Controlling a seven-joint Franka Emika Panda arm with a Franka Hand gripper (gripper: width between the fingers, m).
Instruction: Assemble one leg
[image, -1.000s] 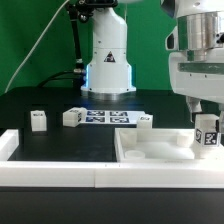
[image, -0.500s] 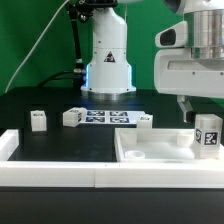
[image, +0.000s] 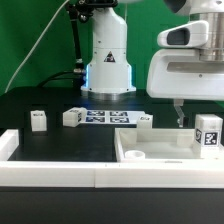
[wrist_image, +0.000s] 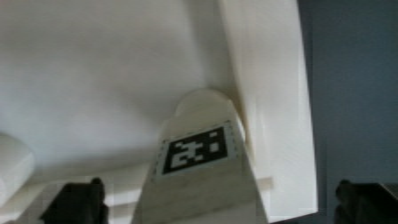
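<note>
We found the leg (image: 209, 134) standing upright at the corner of the white panel (image: 150, 152) on the exterior view's right, its tagged face turned toward that camera and its foot hidden behind the panel's raised rim, so we could not say whether it was seated in a socket or merely resting there. The tool (wrist_image: 221, 198) hung above it; in the wrist view its two dark fingertips (wrist_image: 73, 197) stood wide apart on either side of the leg (wrist_image: 199, 160) and touched neither flank, so we read the jaws as wide and holding nothing. Three more small tagged blocks (image: 72, 117) sat apart on the black counter (image: 40, 100), near the marker board (image: 105, 117). We judged the leg to be a light, stiff piece of hard plastic, not fragile, with smooth sides that could slip under a weak pinch. Being tall for its narrow footing, it looked easy to tip if pushed from one side only. We thought the best hold would be across its two flat opposite flanks, near the upper half, squarely and with both fingers meeting together.
</note>
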